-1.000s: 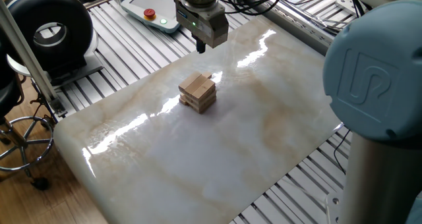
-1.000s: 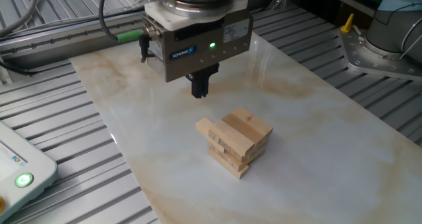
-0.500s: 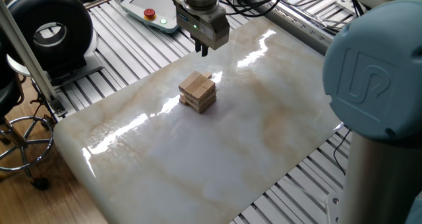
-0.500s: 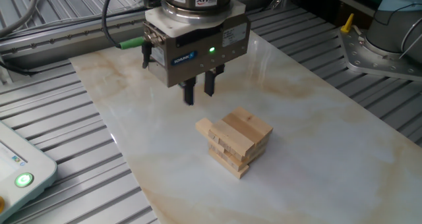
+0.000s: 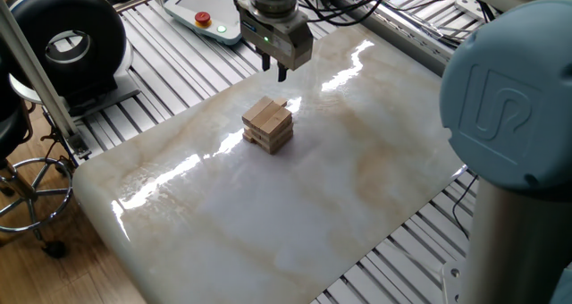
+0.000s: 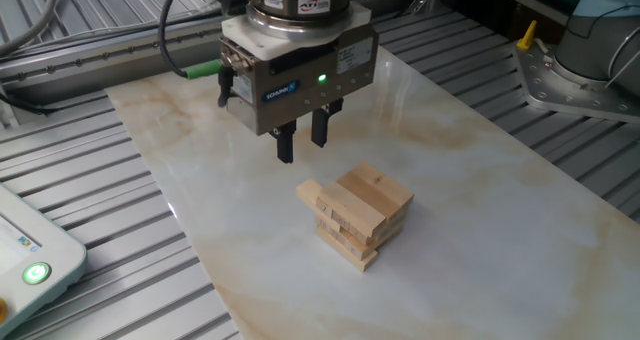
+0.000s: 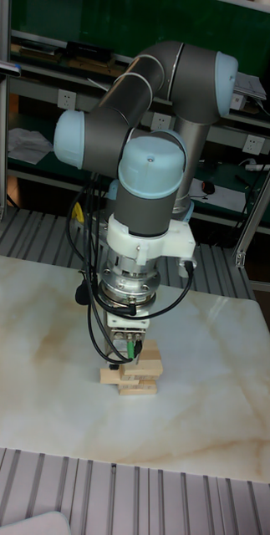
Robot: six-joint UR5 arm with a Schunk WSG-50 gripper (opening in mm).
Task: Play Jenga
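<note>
The Jenga stack of light tan wooden blocks stands in a few crosswise layers near the middle of the marble tabletop. One block pokes out at the side of the Jenga stack in the other fixed view. My gripper hangs above and just behind the stack, fingers pointing down and open with nothing between them. In one fixed view the gripper is up and back from the blocks. The tall fixed view shows the Jenga stack partly hidden behind the gripper.
A teach pendant lies on the slatted aluminium frame behind the table. A black round device stands at the left, a stool beside it. The arm's grey base sits at the right edge.
The fingers were together a second ago and have spread apart. The gripper has barely moved. The blocks have not moved.
</note>
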